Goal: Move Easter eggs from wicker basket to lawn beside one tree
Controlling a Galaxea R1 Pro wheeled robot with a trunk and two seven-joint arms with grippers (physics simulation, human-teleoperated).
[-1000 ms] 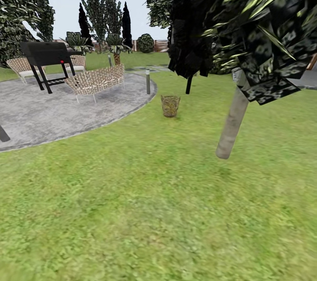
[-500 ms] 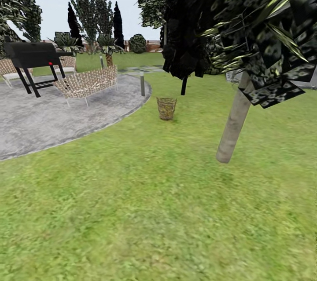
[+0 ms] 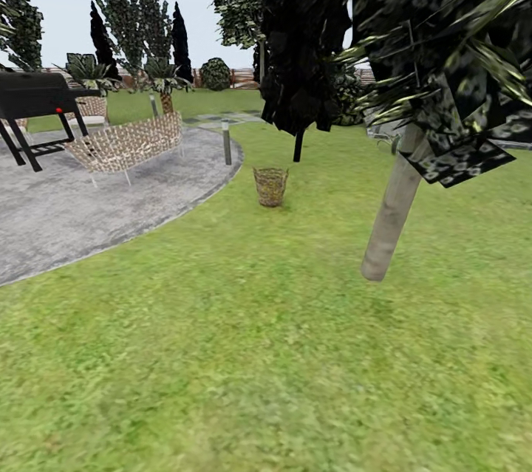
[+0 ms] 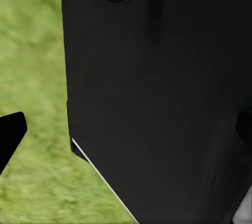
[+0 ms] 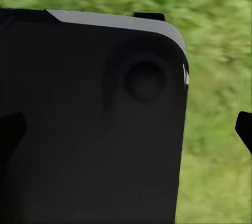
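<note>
Head view: the lawn [image 3: 244,354] of short mottled green grass takes up the near ground. Beyond it, at right, stands the tree [image 3: 389,213], its pale grey trunk leaning and its dark angular foliage hanging overhead. Further off, near centre, the wicker basket [image 3: 270,186] stands upright on the grass, well apart from the trunk and just beside the curved edge of the grey paved area [image 3: 89,199]. Its contents cannot be made out. On the paving are a woven bench [image 3: 125,145] and a black grill [image 3: 33,106], with a short post [image 3: 227,142] at the edge. A fence [image 3: 244,77] and tall trees close the far side. In each wrist view a black robot panel blocks most of the picture over blurred grass; whether the left hand and the right hand are open or closed cannot be told.
</note>
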